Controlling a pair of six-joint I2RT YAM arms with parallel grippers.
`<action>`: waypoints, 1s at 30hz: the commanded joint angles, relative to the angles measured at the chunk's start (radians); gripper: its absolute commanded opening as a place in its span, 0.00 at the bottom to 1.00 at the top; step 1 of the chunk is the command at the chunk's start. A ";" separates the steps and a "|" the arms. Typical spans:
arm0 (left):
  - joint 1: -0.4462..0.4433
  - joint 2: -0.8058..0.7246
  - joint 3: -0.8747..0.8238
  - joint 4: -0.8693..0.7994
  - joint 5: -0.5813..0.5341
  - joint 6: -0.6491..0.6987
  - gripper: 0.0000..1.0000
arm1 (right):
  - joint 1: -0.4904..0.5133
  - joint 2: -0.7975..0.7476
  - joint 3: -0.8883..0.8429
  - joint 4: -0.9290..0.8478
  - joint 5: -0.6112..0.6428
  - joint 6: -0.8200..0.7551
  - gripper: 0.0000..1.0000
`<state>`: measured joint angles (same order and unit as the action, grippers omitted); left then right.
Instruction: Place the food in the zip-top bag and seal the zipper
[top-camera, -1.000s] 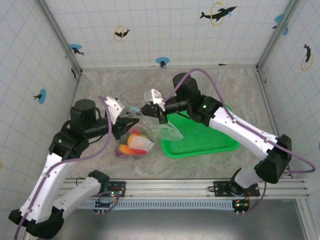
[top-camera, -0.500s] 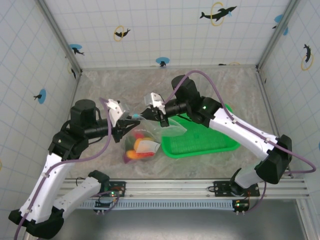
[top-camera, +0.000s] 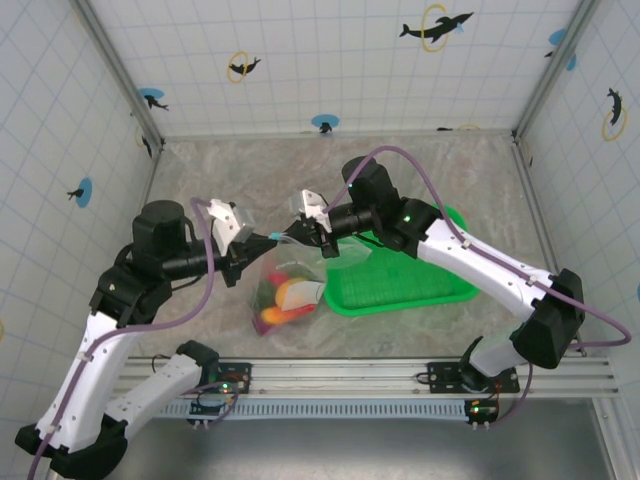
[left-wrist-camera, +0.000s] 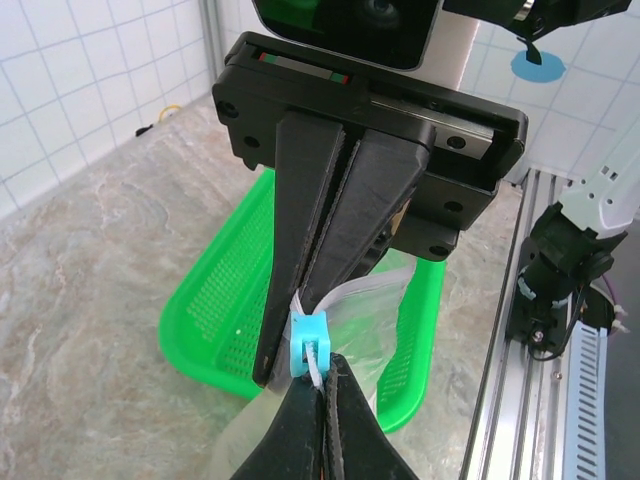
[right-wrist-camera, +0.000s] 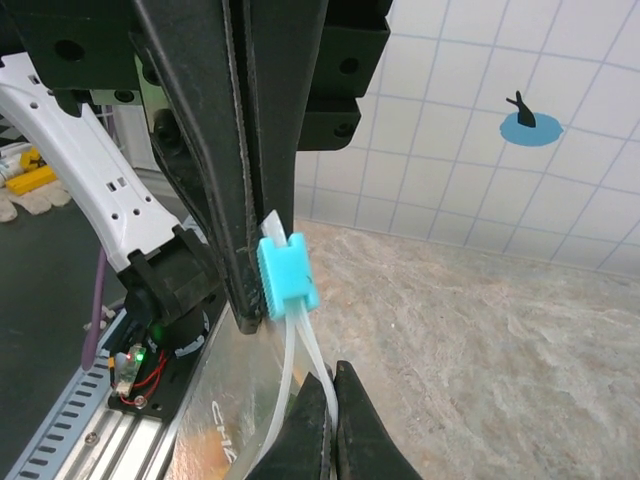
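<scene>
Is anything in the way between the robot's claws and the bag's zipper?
No, nothing I can see. The left claw and the right claw are both pinched shut on the zipper, facing each other, with its blue end piece between them. The food sits inside the bag.
</scene>
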<state>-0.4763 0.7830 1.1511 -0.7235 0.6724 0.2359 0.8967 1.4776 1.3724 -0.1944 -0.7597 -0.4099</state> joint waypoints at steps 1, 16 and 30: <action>0.005 -0.029 -0.027 0.044 0.004 0.003 0.14 | 0.000 -0.036 -0.021 0.069 -0.012 0.033 0.00; 0.004 -0.050 -0.099 0.114 0.005 -0.056 0.05 | 0.003 -0.051 -0.049 0.107 -0.010 0.075 0.00; 0.005 -0.063 -0.120 0.141 -0.035 -0.063 0.00 | -0.063 -0.101 -0.083 0.109 0.023 0.147 0.15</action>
<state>-0.4763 0.7326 1.0431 -0.6060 0.6548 0.1818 0.8673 1.4498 1.3140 -0.1265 -0.7525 -0.2779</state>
